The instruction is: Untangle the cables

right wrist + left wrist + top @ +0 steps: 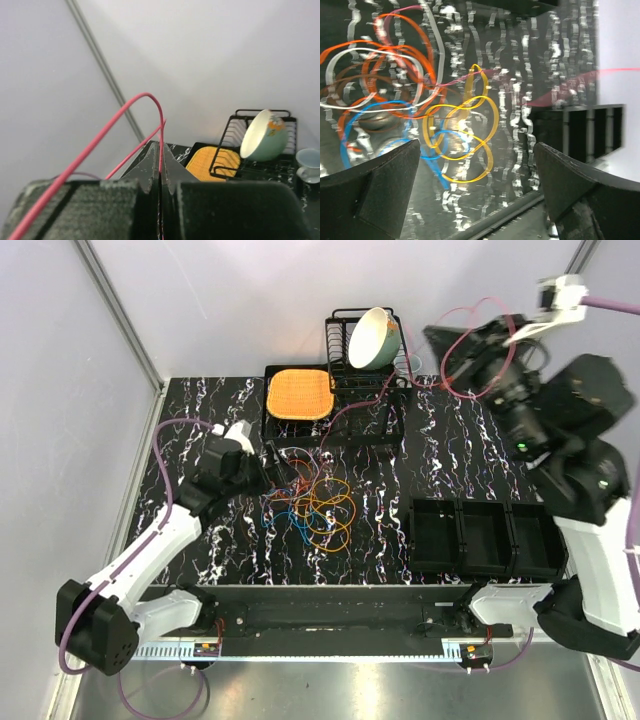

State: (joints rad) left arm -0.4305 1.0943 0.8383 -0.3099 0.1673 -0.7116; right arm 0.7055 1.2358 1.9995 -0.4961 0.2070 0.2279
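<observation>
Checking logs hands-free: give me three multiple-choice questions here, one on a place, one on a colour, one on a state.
1. Where is the bowl? A. in the rack B. in a sink C. on the floor
2. What colour is the cable in the right tool? A. yellow B. pink C. blue
3. The left tool is: A. shut on a cable B. open C. out of view
Answers: 1 A, it leans in the wire rack; 2 B, a pink cable runs between the shut fingers; 3 B, its fingers stand apart.
</observation>
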